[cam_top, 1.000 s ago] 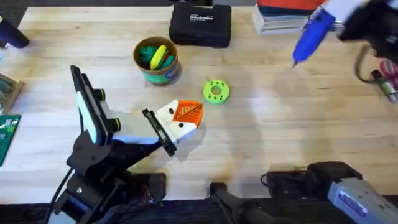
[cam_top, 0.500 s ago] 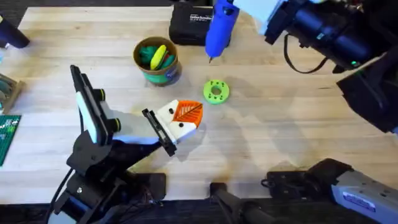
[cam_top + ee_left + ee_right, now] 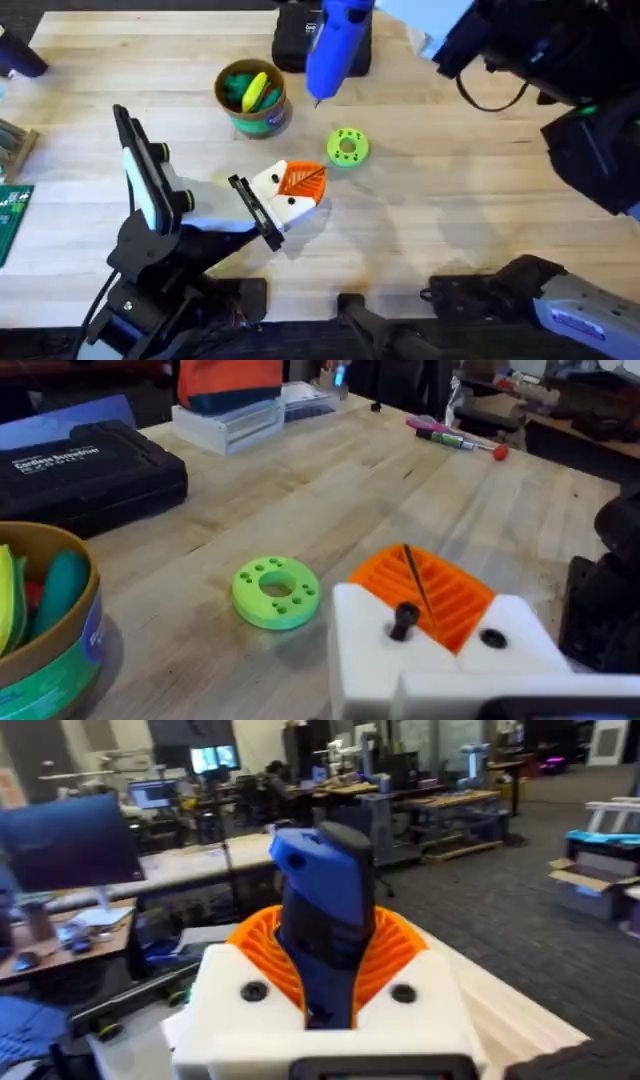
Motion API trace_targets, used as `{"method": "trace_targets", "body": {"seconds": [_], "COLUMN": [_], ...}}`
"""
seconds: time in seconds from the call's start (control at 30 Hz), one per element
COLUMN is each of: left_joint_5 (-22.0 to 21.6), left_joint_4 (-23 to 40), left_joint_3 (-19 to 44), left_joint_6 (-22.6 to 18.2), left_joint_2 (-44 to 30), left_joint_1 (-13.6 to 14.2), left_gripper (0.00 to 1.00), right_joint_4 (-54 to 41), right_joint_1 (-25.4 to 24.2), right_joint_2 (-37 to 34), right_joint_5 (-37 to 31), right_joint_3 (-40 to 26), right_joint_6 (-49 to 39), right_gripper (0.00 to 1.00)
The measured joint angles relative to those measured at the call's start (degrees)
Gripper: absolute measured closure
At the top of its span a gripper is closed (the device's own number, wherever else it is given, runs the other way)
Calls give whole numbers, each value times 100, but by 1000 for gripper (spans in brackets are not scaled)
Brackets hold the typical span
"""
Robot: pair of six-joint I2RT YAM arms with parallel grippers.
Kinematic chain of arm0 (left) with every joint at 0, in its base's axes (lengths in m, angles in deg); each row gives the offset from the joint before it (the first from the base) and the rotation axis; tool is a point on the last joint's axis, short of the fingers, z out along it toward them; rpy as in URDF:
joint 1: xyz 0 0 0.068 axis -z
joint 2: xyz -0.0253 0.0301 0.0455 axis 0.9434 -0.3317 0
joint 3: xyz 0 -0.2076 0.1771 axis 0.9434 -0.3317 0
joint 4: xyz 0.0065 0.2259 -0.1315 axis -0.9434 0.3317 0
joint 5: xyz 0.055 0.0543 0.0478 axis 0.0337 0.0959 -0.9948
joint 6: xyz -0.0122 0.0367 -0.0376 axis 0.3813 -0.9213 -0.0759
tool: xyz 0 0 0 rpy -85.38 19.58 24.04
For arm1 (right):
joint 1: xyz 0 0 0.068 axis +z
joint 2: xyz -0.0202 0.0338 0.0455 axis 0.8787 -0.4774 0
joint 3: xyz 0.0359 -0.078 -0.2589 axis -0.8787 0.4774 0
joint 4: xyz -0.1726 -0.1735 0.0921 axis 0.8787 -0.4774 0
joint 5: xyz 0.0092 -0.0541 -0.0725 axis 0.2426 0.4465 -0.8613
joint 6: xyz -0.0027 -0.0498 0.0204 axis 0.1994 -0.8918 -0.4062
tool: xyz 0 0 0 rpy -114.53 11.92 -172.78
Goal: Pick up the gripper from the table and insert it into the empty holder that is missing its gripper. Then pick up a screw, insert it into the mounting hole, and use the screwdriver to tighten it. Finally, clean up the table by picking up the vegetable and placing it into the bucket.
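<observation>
Overhead, the right gripper pinches the blue screwdriver at twelve o'clock — tip down between the bucket and green disc — while the left gripper holds nothing.

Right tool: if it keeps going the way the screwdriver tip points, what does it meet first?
Probably bare table between the bucket and the lime-green disc. The screwdriver, held in the right tool, points down there, though depth is unclear.
</observation>
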Motion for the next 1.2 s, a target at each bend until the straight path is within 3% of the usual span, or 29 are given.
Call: {"method": "trace_targets", "body": {"seconds": [0.4,1.2], "left_joint_5": [0,0], "left_joint_4": [0,0], "left_joint_3": [0,0], "left_joint_6": [0,1], "left_joint_2": [0,0], "left_joint_1": [0,0], "left_gripper": [988,988], "right_joint_4": [18,-138], "right_joint_1": [1080,1397], "right_joint_2": [-396,-608], "right_joint_5": [176,172], "right_joint_3": [0,2], "right_joint_6": [165,-66], "right_gripper": [833,838]}}
